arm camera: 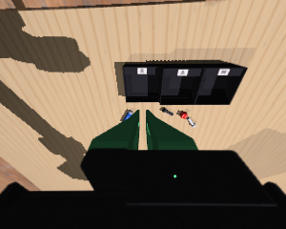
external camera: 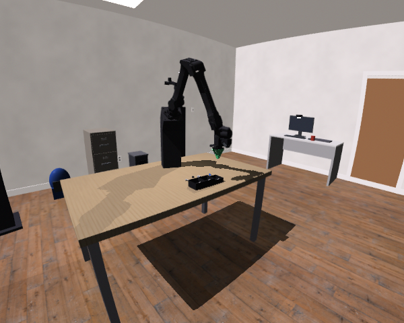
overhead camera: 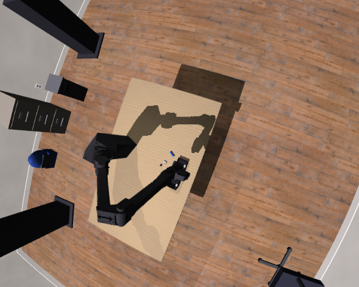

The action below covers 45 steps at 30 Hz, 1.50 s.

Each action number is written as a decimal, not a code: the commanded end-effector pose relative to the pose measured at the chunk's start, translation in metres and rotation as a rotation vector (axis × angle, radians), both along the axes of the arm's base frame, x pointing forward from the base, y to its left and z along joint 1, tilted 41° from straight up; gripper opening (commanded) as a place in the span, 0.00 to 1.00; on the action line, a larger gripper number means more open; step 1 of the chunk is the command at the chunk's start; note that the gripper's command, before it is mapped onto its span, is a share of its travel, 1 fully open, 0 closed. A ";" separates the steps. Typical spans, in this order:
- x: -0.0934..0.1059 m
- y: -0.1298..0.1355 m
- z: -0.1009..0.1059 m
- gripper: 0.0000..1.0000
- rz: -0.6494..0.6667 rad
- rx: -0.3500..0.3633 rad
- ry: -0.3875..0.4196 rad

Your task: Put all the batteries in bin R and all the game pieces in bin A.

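I have the tool (arm camera: pixel 142 125) hanging high above the bench (external camera: pixel 125 204), green fingers pointing down. They are nearly together, only a thin slit showing between them in the wrist view, and there is nothing in that slit: the tool carries nothing.

Below it, near the bench's far edge in the wrist view, stands the black row of bins (arm camera: pixel 181 85), three compartments side by side, each with a small white label on its far wall. At this height I cannot read the labels, so I cannot tell which is R and which is A, and the insides look dark.

Three small things lie on the bench just beside the near wall of the bins. A blue piece (arm camera: pixel 128 114) lies left of the fingertips, partly hidden behind the left finger. A small dark cylinder (arm camera: pixel 167 112) lies to the right of the fingers, in front of the middle compartment. A red-and-white thing (arm camera: pixel 186 116) lies a little further right, slanted. I cannot tell which of them are batteries and which game pieces.

In the exterior view the arm (external camera: pixel 205 93) reaches down from its tall black pedestal (external camera: pixel 172 138), with the tool well above the bins.
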<state>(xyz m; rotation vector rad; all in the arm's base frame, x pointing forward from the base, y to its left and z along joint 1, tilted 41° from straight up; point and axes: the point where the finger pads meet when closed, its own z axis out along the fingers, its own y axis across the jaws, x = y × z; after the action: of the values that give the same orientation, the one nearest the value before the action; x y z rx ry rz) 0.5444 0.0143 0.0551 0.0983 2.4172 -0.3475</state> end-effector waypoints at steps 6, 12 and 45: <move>-0.036 0.021 0.031 0.08 0.005 0.009 0.010; -0.036 0.014 0.013 0.08 -0.008 0.005 0.038; -0.024 0.007 0.036 0.08 -0.008 0.003 0.003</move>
<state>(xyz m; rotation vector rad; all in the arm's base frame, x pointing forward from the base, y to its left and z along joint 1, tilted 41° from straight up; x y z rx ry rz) 0.5103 0.0262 0.0726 0.0975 2.4506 -0.3518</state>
